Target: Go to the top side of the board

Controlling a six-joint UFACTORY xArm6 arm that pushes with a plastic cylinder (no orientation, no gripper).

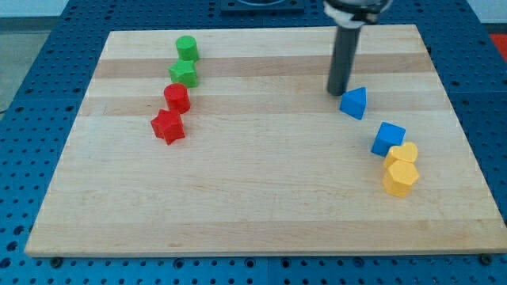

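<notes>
My tip (338,92) rests on the wooden board (253,198) in its upper right part. It stands just left of and slightly above a blue triangular block (354,103), close to it; I cannot tell if they touch. A blue cube (388,138) lies lower right of that. Two yellow blocks sit below it, one heart-like (403,154) and one hexagonal (399,179). At the upper left are a green cylinder (187,47), a green star-shaped block (184,74), a red cylinder (177,98) and a red star-shaped block (169,126).
The board lies on a blue perforated table (32,63). The rod's dark shaft (344,55) rises from the tip to a white-ringed mount at the view's top edge.
</notes>
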